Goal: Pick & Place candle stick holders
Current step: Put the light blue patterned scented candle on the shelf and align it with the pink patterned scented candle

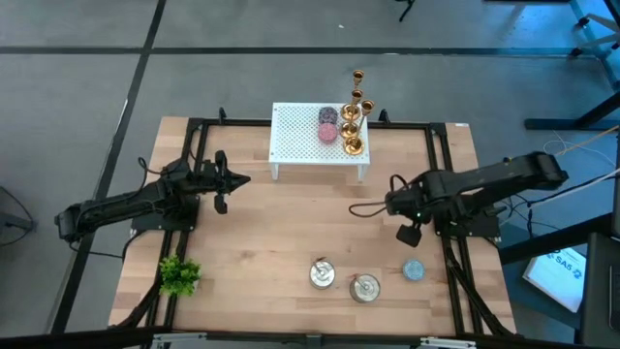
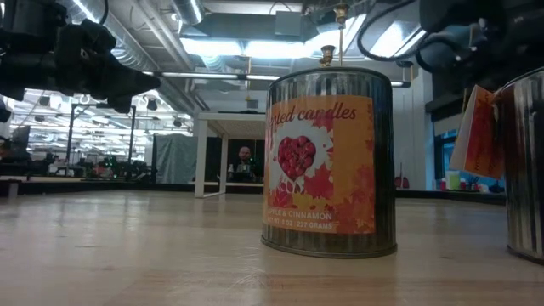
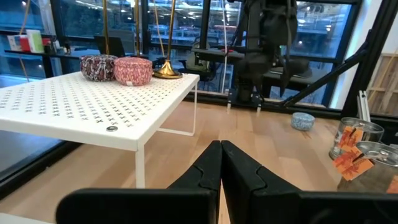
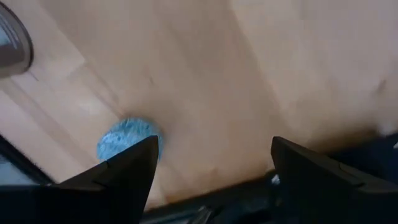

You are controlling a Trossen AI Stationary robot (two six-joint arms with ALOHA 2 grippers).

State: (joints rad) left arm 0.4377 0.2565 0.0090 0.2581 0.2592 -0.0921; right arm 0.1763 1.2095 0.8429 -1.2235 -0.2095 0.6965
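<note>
Three gold candle stick holders [image 1: 355, 121] stand by their round bases on the right end of a white perforated shelf [image 1: 300, 145] at the table's far side. Their stems and one base [image 3: 166, 73] show in the left wrist view. My left gripper [image 1: 235, 179] is shut and empty, left of the shelf, its fingers [image 3: 221, 169] pointing toward the table's right. My right gripper [image 1: 407, 233] is open and empty above the table's right part, near a blue round candle [image 4: 127, 140]; its fingertips [image 4: 211, 168] point down.
Two round patterned candles [image 1: 327, 124] lie on the shelf beside the holders. Two silver lidded tins [image 1: 323, 274] [image 1: 365, 287] and the blue candle [image 1: 414, 269] stand near the table's near edge. A small green plant [image 1: 179, 274] stands at the near left. Bare wood lies mid-table.
</note>
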